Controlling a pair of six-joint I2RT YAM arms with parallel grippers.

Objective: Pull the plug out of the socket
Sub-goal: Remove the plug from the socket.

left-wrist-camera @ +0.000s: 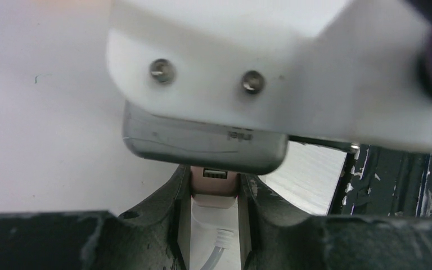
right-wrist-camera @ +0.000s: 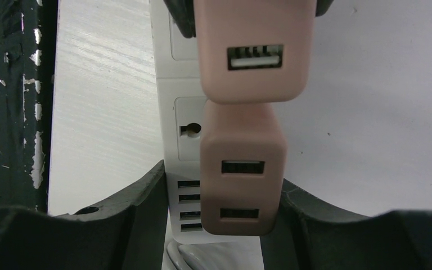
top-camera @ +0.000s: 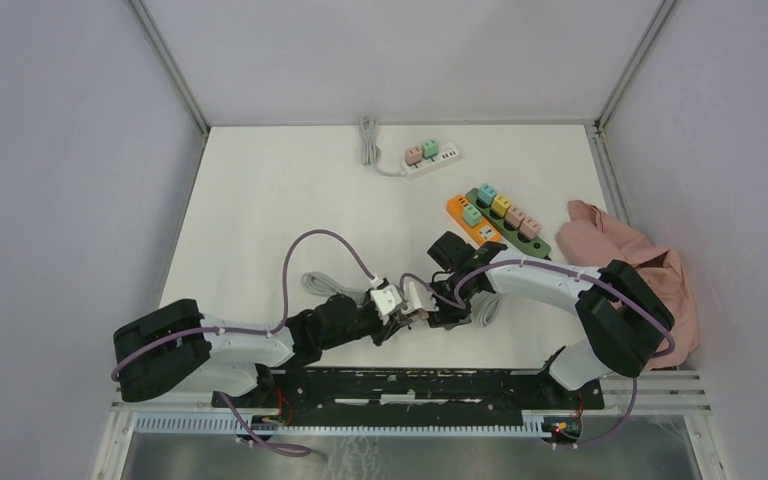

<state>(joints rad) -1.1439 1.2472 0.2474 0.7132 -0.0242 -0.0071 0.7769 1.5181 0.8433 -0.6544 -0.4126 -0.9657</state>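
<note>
A white socket strip [right-wrist-camera: 183, 95] carries two pink plugs. My left gripper [left-wrist-camera: 214, 185] is shut on the far plug [right-wrist-camera: 253, 50], which shows a USB port and looks closer to the right wrist camera than the other. In the left wrist view that plug [left-wrist-camera: 214, 188] sits between the fingertips, with the strip's white end and cable [left-wrist-camera: 219, 247] below. My right gripper [right-wrist-camera: 222, 180] is shut across the strip and the second plug [right-wrist-camera: 242, 191]. In the top view both grippers meet over the strip [top-camera: 412, 296] near the front middle.
At the back lies another white strip [top-camera: 430, 158] with pink and green plugs. An orange strip [top-camera: 473, 220] and a green strip [top-camera: 508, 220] lie to the right, beside a pink cloth [top-camera: 640, 270]. Grey cable [top-camera: 320, 285] coils near the left arm. A black rail [top-camera: 410, 385] marks the near edge.
</note>
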